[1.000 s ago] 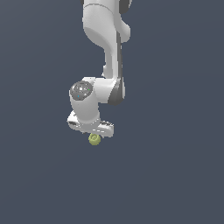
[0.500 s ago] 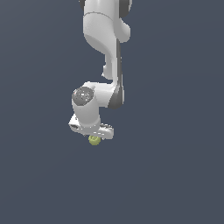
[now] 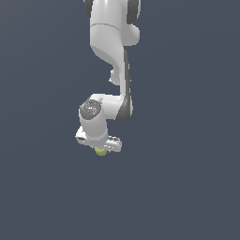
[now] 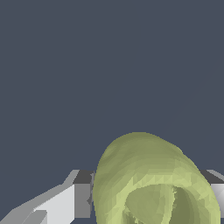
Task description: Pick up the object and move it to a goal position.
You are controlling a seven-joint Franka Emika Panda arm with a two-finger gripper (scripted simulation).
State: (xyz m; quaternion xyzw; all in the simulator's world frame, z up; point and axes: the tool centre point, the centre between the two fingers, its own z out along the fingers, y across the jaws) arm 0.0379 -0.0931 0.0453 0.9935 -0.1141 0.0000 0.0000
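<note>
Below the white arm (image 3: pixel 110 42), the gripper (image 3: pixel 100 146) points down with the yellow-green ball (image 3: pixel 101 151) tucked under it. Jaws closed on ball, a finger (image 4: pixel 65 201) pressed against each side in the wrist view. Ball shows a ring-like dent. Plain dark background (image 3: pixel 187 187) all around.

Flat, even simulator light — sharp, coarsely faceted renders, without glare, blur or edge distortion.
</note>
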